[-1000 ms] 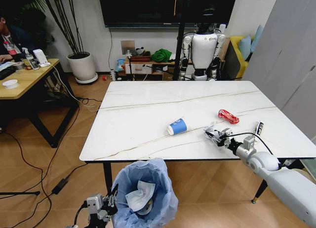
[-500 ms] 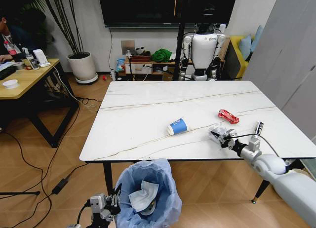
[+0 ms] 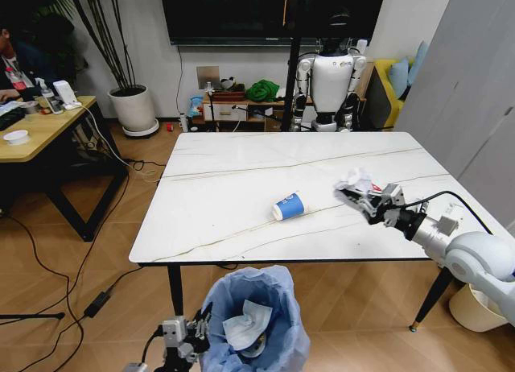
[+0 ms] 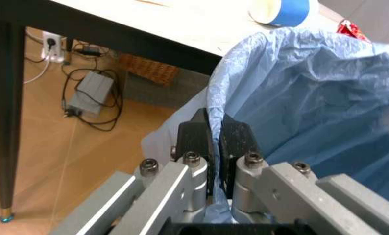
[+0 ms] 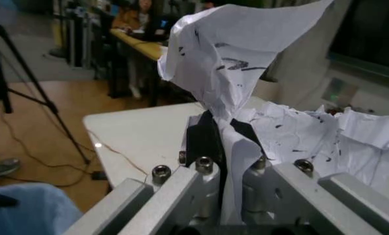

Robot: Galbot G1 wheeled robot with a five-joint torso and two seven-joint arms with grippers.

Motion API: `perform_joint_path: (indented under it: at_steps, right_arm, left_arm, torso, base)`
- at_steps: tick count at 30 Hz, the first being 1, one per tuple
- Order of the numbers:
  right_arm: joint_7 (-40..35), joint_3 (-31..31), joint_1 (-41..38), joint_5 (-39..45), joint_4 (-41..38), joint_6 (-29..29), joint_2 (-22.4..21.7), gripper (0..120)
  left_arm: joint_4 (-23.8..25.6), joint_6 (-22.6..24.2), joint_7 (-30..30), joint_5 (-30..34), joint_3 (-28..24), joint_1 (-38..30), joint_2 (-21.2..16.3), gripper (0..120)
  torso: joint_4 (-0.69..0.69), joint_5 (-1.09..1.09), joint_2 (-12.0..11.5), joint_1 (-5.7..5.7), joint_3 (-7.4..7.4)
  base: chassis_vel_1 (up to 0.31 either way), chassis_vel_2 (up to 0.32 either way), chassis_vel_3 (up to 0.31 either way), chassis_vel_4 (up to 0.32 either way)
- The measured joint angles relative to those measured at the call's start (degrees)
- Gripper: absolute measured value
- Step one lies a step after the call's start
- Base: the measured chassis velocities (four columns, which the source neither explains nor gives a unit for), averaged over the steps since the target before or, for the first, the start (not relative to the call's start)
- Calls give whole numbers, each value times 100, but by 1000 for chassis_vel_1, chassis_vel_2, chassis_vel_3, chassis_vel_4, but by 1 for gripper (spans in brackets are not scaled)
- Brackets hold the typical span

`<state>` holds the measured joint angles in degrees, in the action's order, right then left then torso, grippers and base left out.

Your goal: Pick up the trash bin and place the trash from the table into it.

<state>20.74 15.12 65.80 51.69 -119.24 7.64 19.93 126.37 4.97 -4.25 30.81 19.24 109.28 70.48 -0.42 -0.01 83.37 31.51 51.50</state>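
Note:
The trash bin [image 3: 259, 324], lined with a frilly light-blue bag [image 4: 299, 93], hangs below the table's near edge and holds white crumpled litter. My left gripper [image 3: 195, 337] [image 4: 215, 128] is shut on the bin's rim, pinching the bag. On the marble table [image 3: 233, 159] a blue-and-white paper cup [image 3: 290, 206] [image 4: 280, 9] lies on its side. A red wrapper [image 4: 351, 29] peeks past the bag. Raised above the table's right part, my right gripper [image 3: 364, 198] [image 5: 225, 132] is shut on a crumpled white paper [image 3: 352, 181] [image 5: 247, 49].
A plain cream-white bin [image 3: 475, 307] stands on the floor at the right. A wooden desk [image 3: 40, 130] stands to the left, with cables on the floor beside it. Another robot [image 3: 331, 80] and a potted plant [image 3: 133, 106] stand beyond the table.
My right gripper has lifted the crumpled paper off the table and carried it up and away from the near edge. The left gripper has moved the bin to the right.

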Motion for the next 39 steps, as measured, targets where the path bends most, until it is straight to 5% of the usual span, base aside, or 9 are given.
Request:
perform_joint_path:
  at_steps: [12,36,39]
  right_arm:
    - [576,-692,363,-444,-908,211,-785,0]
    - [1079,-1050,712,-1658,-502,470,-550,0]
    - [986,-1079,713,-1778,-471,462,-444,8]
  left_arm:
    - [-161,203,-124,300,-331,-460,-82,0]
    - [-829,234,-168,296,-1123,-1359,277,0]
    - [-822,243,-173,298,-1136,-1354,255,0]
  torso:
    - [-4,1,-1,1,0]
    - [-4,1,-1,2,0]
    - [-4,2,-1,2,0]
  base:
    - [0,0,0,0]
    - [0,0,0,0]
    - [0,0,0,0]
